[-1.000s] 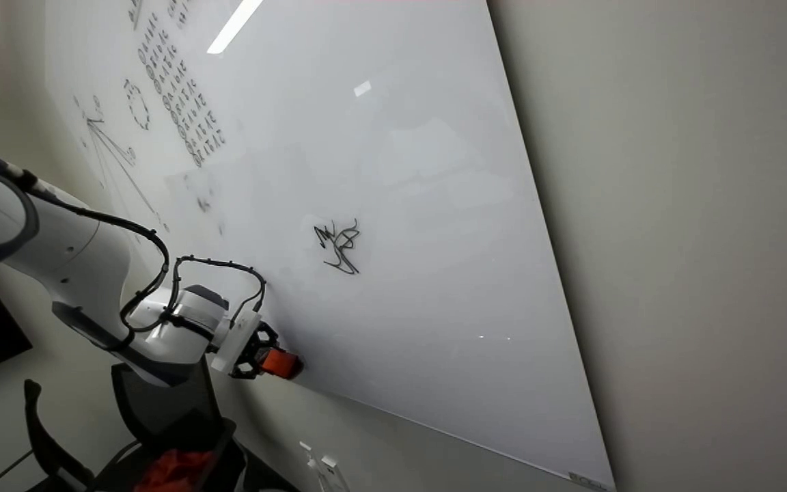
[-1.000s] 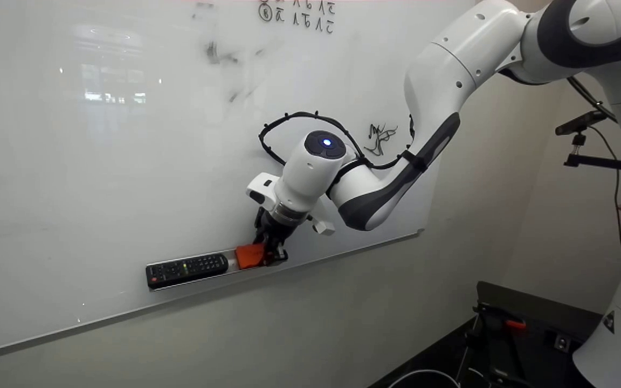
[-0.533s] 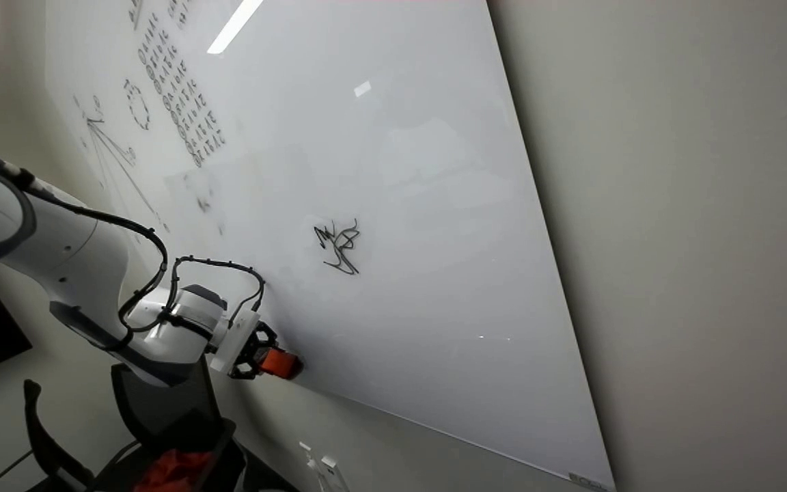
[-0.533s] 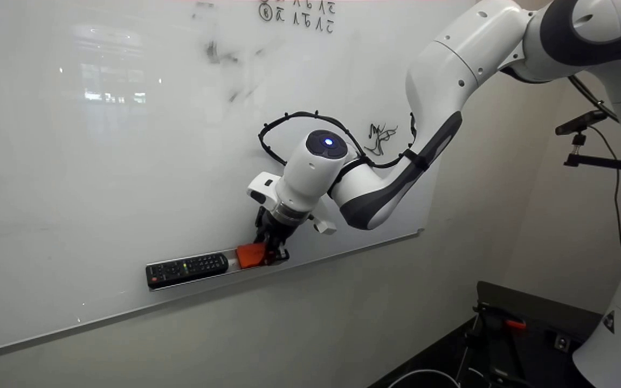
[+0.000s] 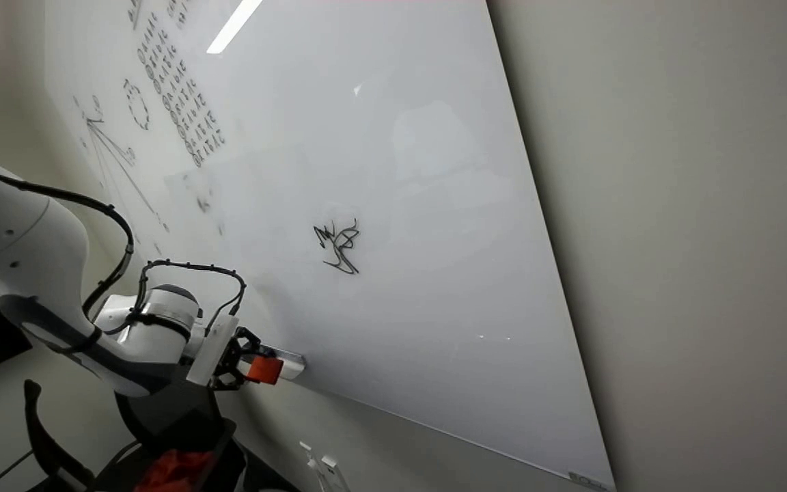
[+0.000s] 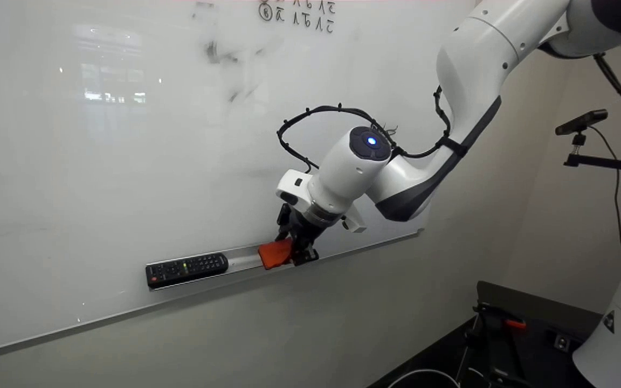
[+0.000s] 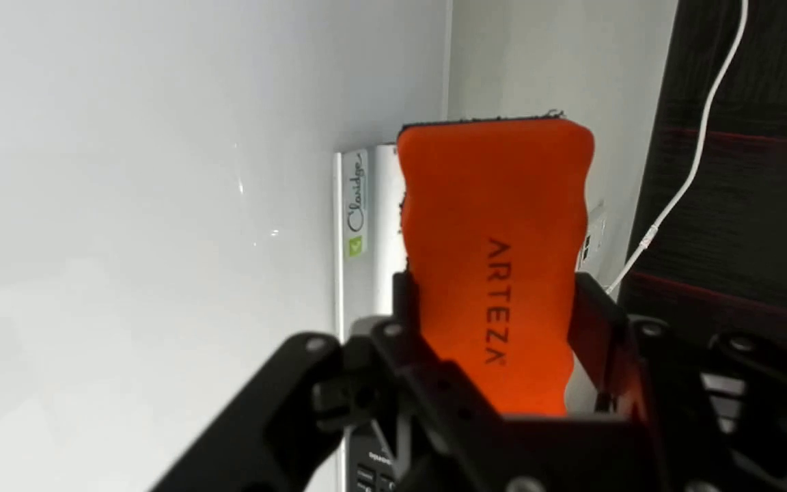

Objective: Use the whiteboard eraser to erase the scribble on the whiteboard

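The whiteboard eraser (image 7: 496,205) is grasped by the gripper (image 7: 494,301): the fingers (image 7: 404,304) bear on its two opposite long sides, and its front portion projects beyond the fingertips. The orange-red face — printed ARTEZA — is turned toward the wrist view; the black part shows as a strip along the front edge and in traces along the side nearer the board.

Eraser location: out from the surface of the whiteboard (image 5: 427,294), with the end of the tray (image 5: 292,367) visible between the two in an exterior view. Contact between eraser and tray cannot be determined. The tray (marked with a Claridge label (image 7: 356,198)) sits at the lower edge of the board. A black remote control (image 6: 186,270) lies in it, apart from the eraser.

The scribble (image 5: 337,247) is present on the board, higher than the eraser and well apart from it; in an exterior view, the arm (image 6: 475,75) and its cable (image 6: 339,108) cover most of it. Rows of writing (image 5: 185,96) and line drawings (image 5: 113,147) occupy another area.

Surrounding items: the wall (image 5: 694,246) beside the board, a chair (image 5: 168,410) bearing a red item (image 5: 173,471), and a bracket-mounted camera (image 6: 581,123) near the arm.
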`<state>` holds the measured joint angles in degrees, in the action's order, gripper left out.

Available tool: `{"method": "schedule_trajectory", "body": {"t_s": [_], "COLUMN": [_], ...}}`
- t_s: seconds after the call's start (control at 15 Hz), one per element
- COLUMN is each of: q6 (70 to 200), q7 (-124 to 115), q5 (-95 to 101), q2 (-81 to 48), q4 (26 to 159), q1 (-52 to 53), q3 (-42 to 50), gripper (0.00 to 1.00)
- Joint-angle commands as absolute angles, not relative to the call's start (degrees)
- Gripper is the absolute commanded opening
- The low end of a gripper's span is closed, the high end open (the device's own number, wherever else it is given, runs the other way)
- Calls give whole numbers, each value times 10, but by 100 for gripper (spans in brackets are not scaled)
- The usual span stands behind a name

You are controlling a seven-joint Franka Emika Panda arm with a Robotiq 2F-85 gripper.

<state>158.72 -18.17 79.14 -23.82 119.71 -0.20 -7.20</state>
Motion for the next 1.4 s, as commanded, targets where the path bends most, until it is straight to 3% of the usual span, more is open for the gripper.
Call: {"method": "schedule_trajectory", "body": {"t_s": [0.0,0.4,0.93,1.07,1.13,1.33], "q6": [1565,1476,1353,1365,1362,1363], "q7": [-289,-474,-564,-543,-543,-543], "q5": [901,1095,1145,1127,1127,1127], "q2": [-140,-18,112,79,87,81], "q4": [1295,1400,1497,1473,1477,1477], "q1": [22,36,49,54,55,56], "q3": [-59,-75,-60,-54,-51,-51], "gripper": [31,31,31,31,56,56]}}
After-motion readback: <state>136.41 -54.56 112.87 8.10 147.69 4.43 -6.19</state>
